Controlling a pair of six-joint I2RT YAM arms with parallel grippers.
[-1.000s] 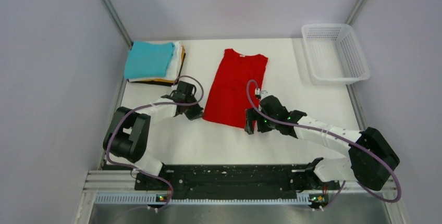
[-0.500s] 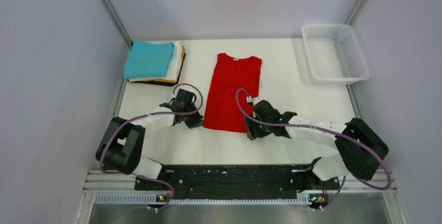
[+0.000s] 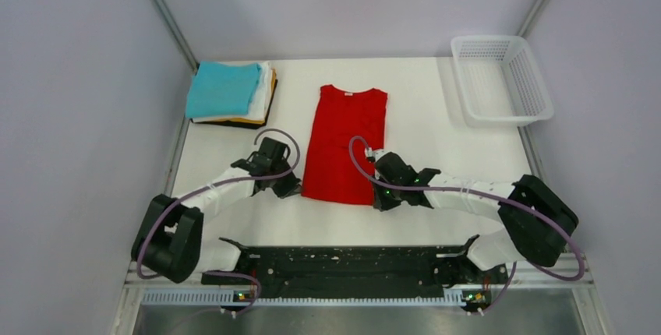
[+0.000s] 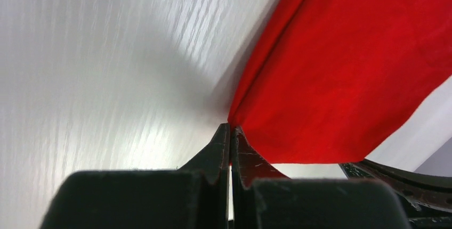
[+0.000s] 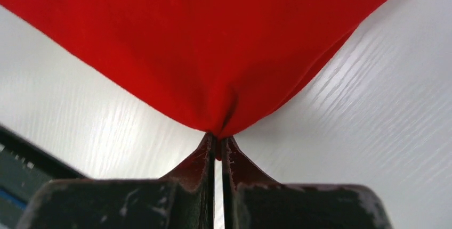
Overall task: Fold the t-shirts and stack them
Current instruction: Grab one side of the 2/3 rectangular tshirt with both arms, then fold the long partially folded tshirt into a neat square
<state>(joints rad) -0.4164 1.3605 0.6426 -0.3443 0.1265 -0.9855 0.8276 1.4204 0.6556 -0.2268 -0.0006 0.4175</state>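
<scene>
A red t-shirt [image 3: 343, 142] lies lengthwise in the middle of the table, folded into a narrow strip with its collar at the far end. My left gripper [image 3: 290, 188] is shut on its near left corner; in the left wrist view the red t-shirt [image 4: 352, 64] runs from the pinched tips [image 4: 230, 128]. My right gripper [image 3: 379, 198] is shut on the near right corner, where the red t-shirt [image 5: 213, 42] bunches into the closed tips [image 5: 217, 136]. A stack of folded t-shirts [image 3: 228, 93], teal on top over white, yellow-orange and dark ones, sits at the far left.
A white mesh basket [image 3: 500, 79] stands at the far right corner of the table. Grey walls close in on the left, right and back. The arms' black base rail [image 3: 343, 265] runs along the near edge.
The right gripper has closed on the shirt's near right corner. The shirt has shifted nearer and straightened, and both arms have drawn a little nearer the front edge.
</scene>
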